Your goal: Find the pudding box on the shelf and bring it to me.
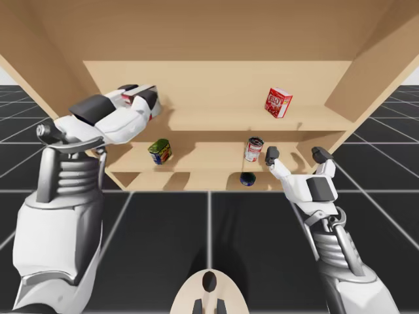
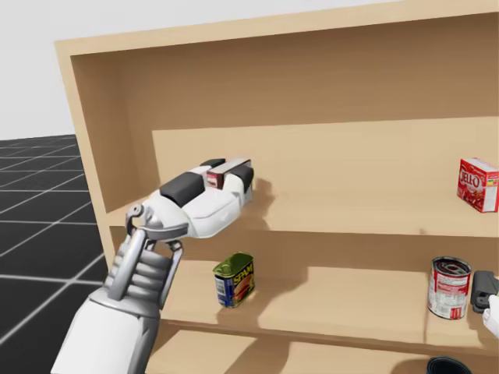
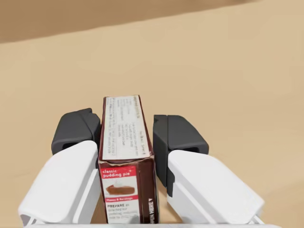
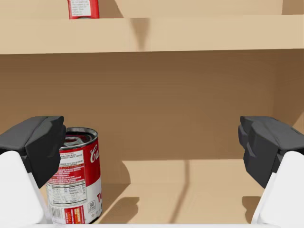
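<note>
1. Pudding box: a dark brown carton with a red panel, standing upright on the top board of the wooden shelf unit. In the high view it is at about 10 o'clock from the unit's middle.
2. My left gripper reaches in over that top board and straddles the carton. In the left wrist view the two dark pads lie against its two narrow-set sides, so the hand is clamped on the box. The carton's bottom edge is hidden, so I cannot tell whether it is on the board or lifted off it.
3. My right gripper is level with the middle board, at about 4 o'clock from the unit's middle in the high view. Its fingers are spread wide and hold nothing.
4. A red-and-white can stands upright on the middle board, at 9 o'clock from my right gripper in the high view. It is just ahead of one finger and partly hidden by it, and the other finger is well apart from it.
5. A small red box sits on the top board at about 2 o'clock from the unit's middle, well apart from the pudding box.
6. A blue-and-yellow tin stands on the middle board, at 6 o'clock from my left gripper in the head view.
7. A dark can sits lower down, at 6 o'clock from the red-and-white can.
</note>
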